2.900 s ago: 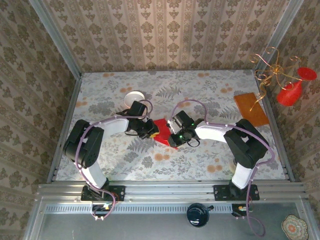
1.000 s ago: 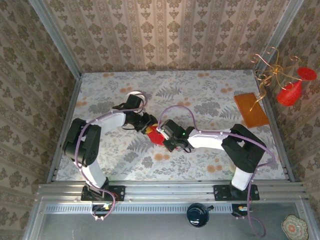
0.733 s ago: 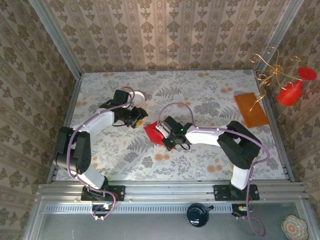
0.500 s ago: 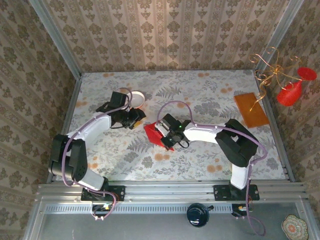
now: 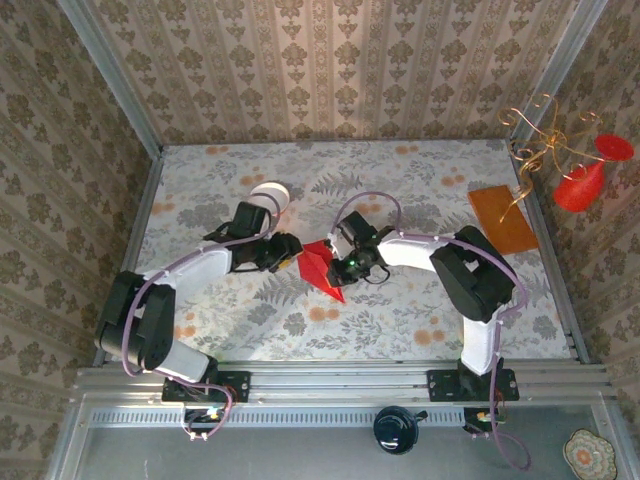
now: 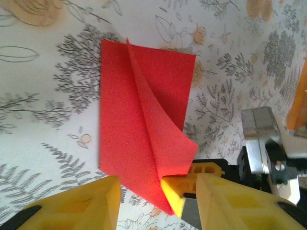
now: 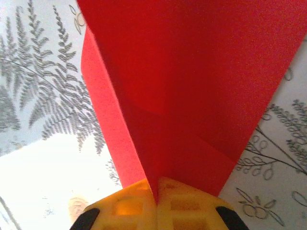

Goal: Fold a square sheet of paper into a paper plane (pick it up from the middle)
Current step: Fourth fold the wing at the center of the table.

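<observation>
The square sheet of paper [image 5: 322, 266] is bright red and partly folded, with a raised flap and a pointed near end; no slim paper plane is in view. My right gripper [image 5: 343, 264] is shut on the sheet's edge, its yellow fingertips [image 7: 156, 194] pinching the crease of the red sheet [image 7: 192, 86]. In the left wrist view the sheet [image 6: 139, 120] lies ahead on the table, its flap curling up. My left gripper [image 6: 156, 203] stands open just left of the sheet [image 5: 287, 250], and the right gripper's yellow finger [image 6: 178, 191] sits beyond its fingers.
A small white bowl [image 5: 270, 192] stands behind the left arm. An orange-brown board [image 5: 502, 220] lies at the right, beside a gold wire stand with red ornaments [image 5: 575, 165]. Wallpapered walls and metal rails enclose the floral table [image 5: 200, 300].
The left arm swung out toward the bowl, then came back to the sheet's left side. The right gripper kept hold and carried the sheet slightly left, turning it.
</observation>
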